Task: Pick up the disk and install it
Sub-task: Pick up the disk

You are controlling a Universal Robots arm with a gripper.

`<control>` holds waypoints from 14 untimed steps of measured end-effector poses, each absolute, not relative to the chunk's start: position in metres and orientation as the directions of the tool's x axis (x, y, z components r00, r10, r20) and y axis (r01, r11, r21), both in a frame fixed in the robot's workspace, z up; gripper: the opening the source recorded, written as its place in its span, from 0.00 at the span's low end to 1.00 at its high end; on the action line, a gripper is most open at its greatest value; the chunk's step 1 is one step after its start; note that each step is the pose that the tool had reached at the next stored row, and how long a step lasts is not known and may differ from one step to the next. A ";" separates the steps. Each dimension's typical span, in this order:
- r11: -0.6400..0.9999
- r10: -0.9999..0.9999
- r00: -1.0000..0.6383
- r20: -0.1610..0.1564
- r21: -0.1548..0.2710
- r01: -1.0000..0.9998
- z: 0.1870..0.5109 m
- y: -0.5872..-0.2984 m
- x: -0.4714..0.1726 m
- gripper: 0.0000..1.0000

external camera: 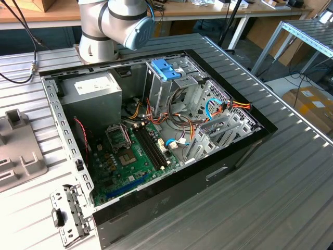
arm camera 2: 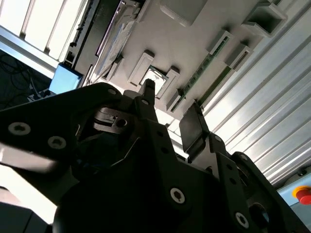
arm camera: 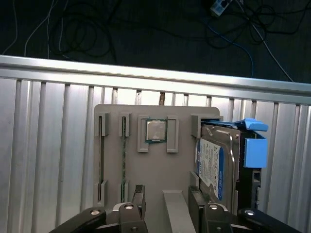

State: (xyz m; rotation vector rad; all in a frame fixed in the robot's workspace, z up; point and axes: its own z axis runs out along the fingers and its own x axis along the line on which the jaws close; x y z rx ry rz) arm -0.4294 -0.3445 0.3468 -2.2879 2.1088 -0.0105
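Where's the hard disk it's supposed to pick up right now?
In the first wrist view the disk sits in an end slot of the grey tray, beside the slot holding a square chip, not yet in the gripper.

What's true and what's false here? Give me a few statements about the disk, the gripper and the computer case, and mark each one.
1. The disk sits in a slot of the grey holder. True.
2. The gripper is shut on the disk. False: its fingers are apart with nothing between them, and the disk sits in the holder.
3. The computer case lies open, with its motherboard in plain sight. True.
4. The holder's square pocket is empty. False: a chip sits in it.
5. The disk's side rails are red. False: they are blue.
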 end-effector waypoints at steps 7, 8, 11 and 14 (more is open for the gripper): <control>-0.081 -0.997 0.082 -0.015 -0.027 -0.996 0.347 -0.340 -0.429 0.48; -0.081 -0.997 0.082 -0.015 -0.027 -0.996 0.347 -0.338 -0.429 0.48; -0.081 -0.997 0.082 -0.015 -0.027 -0.996 0.347 -0.332 -0.429 0.48; -0.081 -0.997 0.082 -0.015 -0.027 -0.996 0.347 -0.328 -0.429 0.48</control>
